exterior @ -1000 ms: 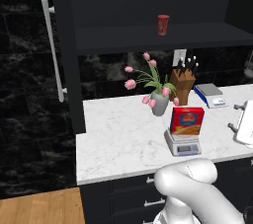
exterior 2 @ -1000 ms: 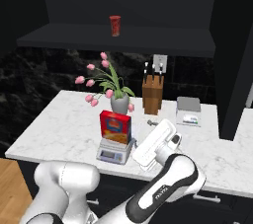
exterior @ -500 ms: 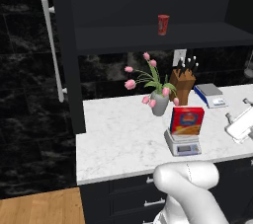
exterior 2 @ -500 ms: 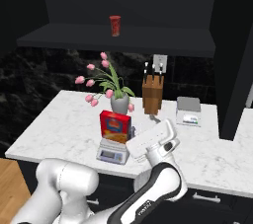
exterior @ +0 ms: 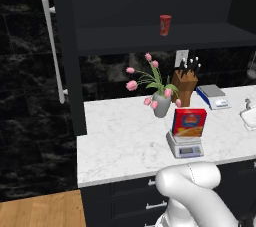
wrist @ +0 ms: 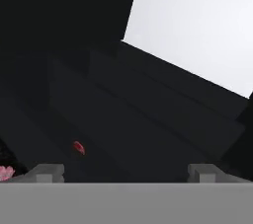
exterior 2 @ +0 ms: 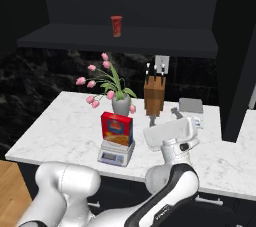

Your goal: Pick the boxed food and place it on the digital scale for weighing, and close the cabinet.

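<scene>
So the boxed food point(exterior: 189, 123) is sitting upright on the digital scale point(exterior: 184, 147) on the bench point(exterior: 120, 141), weighing sorted. Jaws are hanging wide open and empty, facing the open cabinet point(exterior: 64, 61), probably for closing it.

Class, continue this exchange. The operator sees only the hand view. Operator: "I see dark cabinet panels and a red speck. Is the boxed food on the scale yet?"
Observer: Yes. The boxed food stands upright on the digital scale.
Operator: Is the cabinet closed?
Observer: No. The cabinet is open, and its left door swings out past the counter's left end.
Operator: And that red speck?
Observer: It is a small red cup standing on the cabinet's shelf.
</scene>
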Controlling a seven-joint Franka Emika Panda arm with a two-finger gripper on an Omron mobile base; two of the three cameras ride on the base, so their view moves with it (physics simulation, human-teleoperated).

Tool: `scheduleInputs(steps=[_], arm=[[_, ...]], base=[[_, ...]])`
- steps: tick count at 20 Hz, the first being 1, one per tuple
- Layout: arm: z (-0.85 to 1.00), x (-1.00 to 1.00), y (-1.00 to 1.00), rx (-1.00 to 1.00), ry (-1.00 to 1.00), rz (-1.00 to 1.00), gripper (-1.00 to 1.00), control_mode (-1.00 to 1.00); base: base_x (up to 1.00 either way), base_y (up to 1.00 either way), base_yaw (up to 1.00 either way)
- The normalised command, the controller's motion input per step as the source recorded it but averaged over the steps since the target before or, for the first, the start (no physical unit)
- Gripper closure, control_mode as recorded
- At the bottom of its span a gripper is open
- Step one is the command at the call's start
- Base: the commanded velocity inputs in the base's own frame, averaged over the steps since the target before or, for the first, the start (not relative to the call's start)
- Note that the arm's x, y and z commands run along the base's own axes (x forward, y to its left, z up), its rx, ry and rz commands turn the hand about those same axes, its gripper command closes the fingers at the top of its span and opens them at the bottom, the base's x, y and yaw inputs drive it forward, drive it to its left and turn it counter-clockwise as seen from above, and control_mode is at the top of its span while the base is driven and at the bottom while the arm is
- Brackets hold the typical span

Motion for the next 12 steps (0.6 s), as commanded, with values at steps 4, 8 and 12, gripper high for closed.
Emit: scheduleInputs(steps=[4,8,12], arm=[[0.04,0.04,-0.47,-0.03,-0.34,-0.23,-1.00,-1.00],[-0.21,0.23,-0.27,-0.03,-0.36,-0.24,-1.00,-1.00],[-0.37,0.24,-0.51,0.00,-0.30,-0.14,-1.00,-1.00]], base=[[0.00,0.00,0.00],[0.00,0.00,0.00],[0.00,0.00,0.00]])
